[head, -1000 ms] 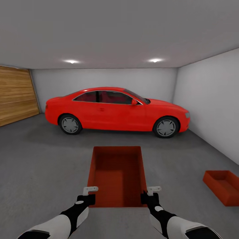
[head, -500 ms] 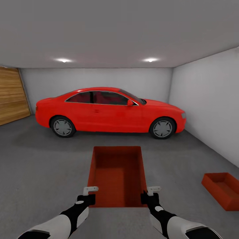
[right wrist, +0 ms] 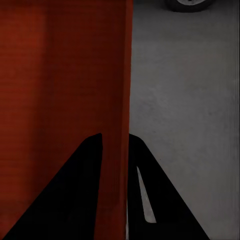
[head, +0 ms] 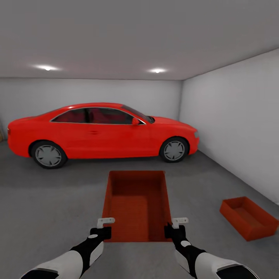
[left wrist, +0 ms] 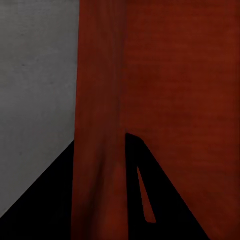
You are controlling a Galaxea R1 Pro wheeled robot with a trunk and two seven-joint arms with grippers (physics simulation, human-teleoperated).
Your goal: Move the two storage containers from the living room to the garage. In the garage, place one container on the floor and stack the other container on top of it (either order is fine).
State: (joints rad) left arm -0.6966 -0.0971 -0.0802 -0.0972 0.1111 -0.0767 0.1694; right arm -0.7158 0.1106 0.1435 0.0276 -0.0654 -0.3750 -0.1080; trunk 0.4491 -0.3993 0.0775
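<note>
Garage, seen from the head camera: white walls, grey ceiling with two round lights, dark grey floor (head: 50, 201).

Red car (head: 100, 131) parked side-on against the back wall, nose toward the right wall, well beyond the arms.

Orange-red bin (head: 136, 203), open-topped, carried straight ahead between both arms, long axis pointing away toward the car, near edge level with the wrists.

Left tool (head: 102, 228) at the bin's near left corner; in the left wrist view, dark fingers (left wrist: 150, 200) straddling the thin side wall (left wrist: 97, 150), one on each face. Clenched on that wall, gripping the bin.

Right tool (head: 175, 228) at the near right corner; in the right wrist view, fingers (right wrist: 75, 200) likewise set either side of the right wall (right wrist: 115, 150), inside of the bin on one side, grey floor and a car wheel (right wrist: 189, 4) on the other. Clamped on the wall too, holding the same bin.

Second bin (head: 248, 217), same colour and shape, resting on the floor well off to the right, near the right wall, turned at an angle, apart from the carried one and from the car.
</note>
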